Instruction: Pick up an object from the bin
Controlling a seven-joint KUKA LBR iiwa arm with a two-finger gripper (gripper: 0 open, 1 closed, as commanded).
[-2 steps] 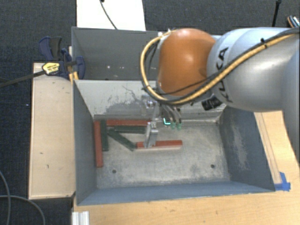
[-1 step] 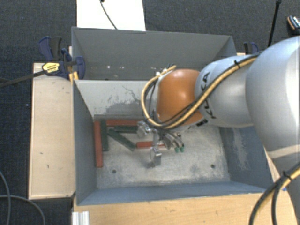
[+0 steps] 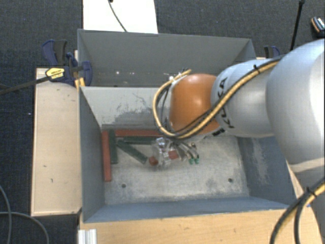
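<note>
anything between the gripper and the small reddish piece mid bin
Nothing visible does: the gripper is down right beside the small reddish piece, with a dark green bar lying just beyond it.

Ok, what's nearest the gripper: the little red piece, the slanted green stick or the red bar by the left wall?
1. Little red piece, right beside the gripper, on its left.
2. Slanted green stick, further left.
3. Red bar, against the left wall.
</note>
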